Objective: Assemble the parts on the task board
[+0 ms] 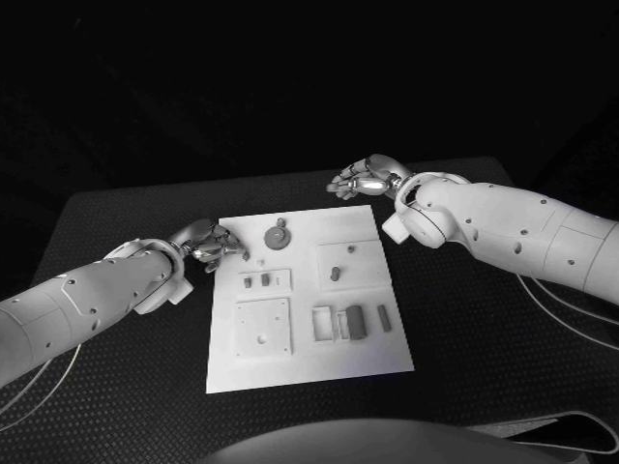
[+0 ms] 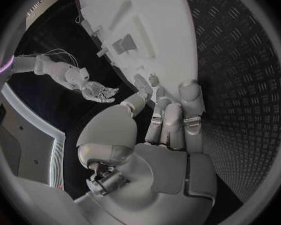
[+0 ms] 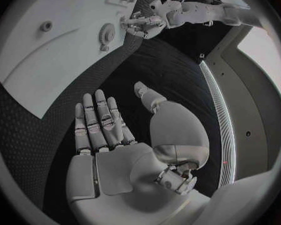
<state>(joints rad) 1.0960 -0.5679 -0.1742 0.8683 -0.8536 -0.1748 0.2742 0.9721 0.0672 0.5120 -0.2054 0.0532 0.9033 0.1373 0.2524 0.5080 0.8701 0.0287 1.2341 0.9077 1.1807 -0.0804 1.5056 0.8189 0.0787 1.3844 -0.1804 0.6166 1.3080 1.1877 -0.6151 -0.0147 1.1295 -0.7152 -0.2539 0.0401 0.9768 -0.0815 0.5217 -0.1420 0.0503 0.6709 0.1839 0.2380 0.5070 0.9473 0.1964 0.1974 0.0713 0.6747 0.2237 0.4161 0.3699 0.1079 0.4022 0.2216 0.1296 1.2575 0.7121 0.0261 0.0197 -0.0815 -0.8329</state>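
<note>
The white task board (image 1: pixel 307 360) lies in the middle of the black table. A round toothed part (image 1: pixel 277 235) rests near its far edge and shows again as the toothed part (image 3: pixel 107 33) in the right wrist view. Small slotted parts (image 1: pixel 258 281) and rectangular blocks (image 1: pixel 351 322) sit lower down. My left hand (image 1: pixel 212 245) is at the board's far left corner, its fingers (image 2: pixel 172 120) stretched toward the board's edge (image 2: pixel 172 60) beside a tiny part (image 2: pixel 154 79), holding nothing. My right hand (image 1: pixel 368 178) hovers beyond the far right corner, palm (image 3: pixel 112 165) flat and empty.
A square plate (image 1: pixel 262 327) with holes sits on the board's near left. Textured black table (image 1: pixel 505 348) surrounds the board on all sides. My right forearm (image 1: pixel 533 237) crosses the table's right side. Cables (image 1: pixel 589 324) hang under that arm.
</note>
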